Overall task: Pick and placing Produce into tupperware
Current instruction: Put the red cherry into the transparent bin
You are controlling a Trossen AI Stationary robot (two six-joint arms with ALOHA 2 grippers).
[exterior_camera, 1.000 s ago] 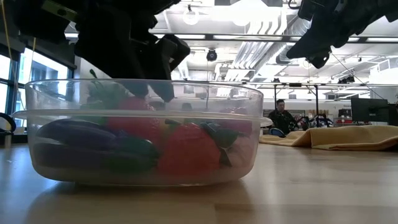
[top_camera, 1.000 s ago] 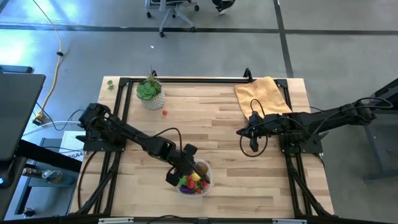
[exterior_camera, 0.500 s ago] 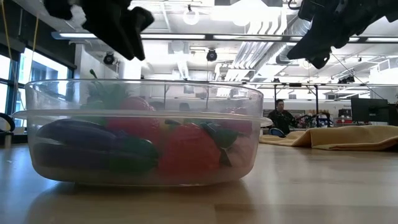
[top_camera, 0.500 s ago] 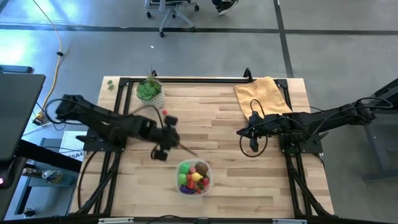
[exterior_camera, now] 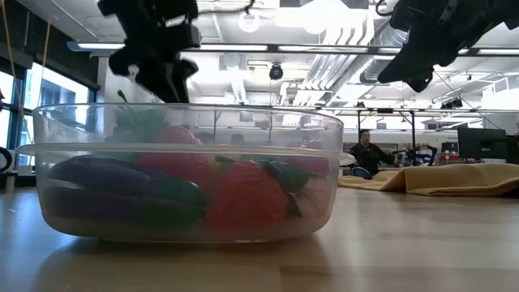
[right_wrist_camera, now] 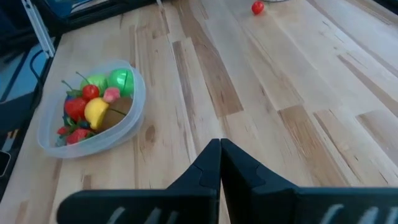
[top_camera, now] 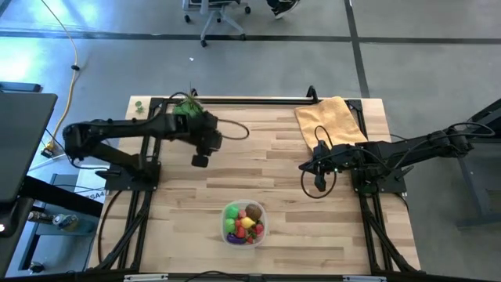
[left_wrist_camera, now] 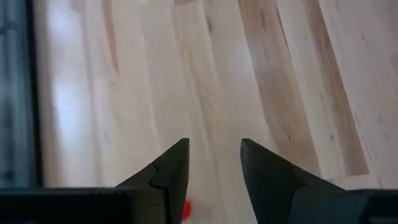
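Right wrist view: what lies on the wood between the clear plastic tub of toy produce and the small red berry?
Only bare wooden tabletop lies between the clear plastic tub and the small red berry; the right wrist view shows it.

produce (top_camera: 243, 222) in tupperware (top_camera: 227, 236), cloth (top_camera: 331, 119) far corner

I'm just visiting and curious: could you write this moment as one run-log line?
left gripper: open, empty, above red berry | right gripper: shut, idle | tupperware: holds produce

Clear tupperware (top_camera: 244, 222) near front edge, full of produce (top_camera: 243, 221)
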